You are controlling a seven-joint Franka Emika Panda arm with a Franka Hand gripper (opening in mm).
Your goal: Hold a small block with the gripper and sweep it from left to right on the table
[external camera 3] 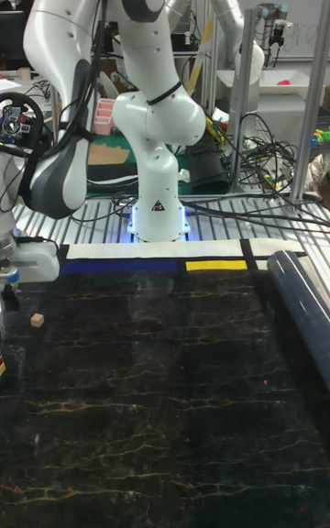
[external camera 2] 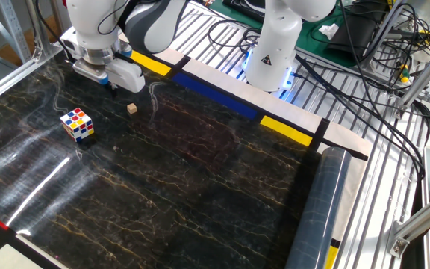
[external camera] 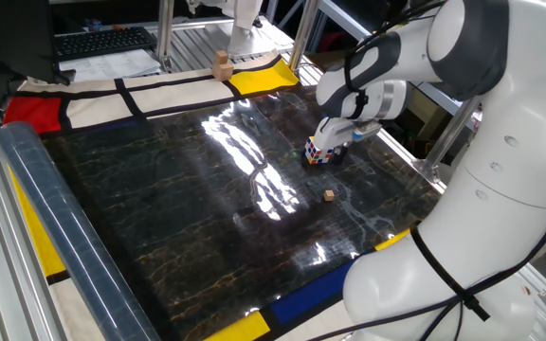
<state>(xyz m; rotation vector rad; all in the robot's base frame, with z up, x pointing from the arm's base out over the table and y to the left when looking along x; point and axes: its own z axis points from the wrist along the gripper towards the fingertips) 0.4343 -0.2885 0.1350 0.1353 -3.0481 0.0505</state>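
The small block [external camera: 329,195] [external camera 2: 131,108] [external camera 3: 38,319] lies loose on the black marble table [external camera: 178,227] [external camera 2: 200,194] [external camera 3: 165,400], with nothing touching it. The gripper [external camera 2: 113,84] [external camera: 337,142] hangs from the white arm a short way from the block, above the table near its edge, and nothing shows between its dark fingers. Its jaws are mostly hidden by the white hand. In the tall fixed view only part of the hand shows at the far left. The multicoloured puzzle cube [external camera: 318,153] [external camera 2: 77,124] stands beside the gripper.
A larger tan wooden block [external camera: 221,64] stands beside the yellow border panel. A long grey roller [external camera: 55,237] [external camera 2: 323,202] [external camera 3: 302,308] lies along one table side. The arm's white base [external camera 2: 271,45] [external camera 3: 156,189] stands behind the blue and yellow border, and cables lie on the metal frame.
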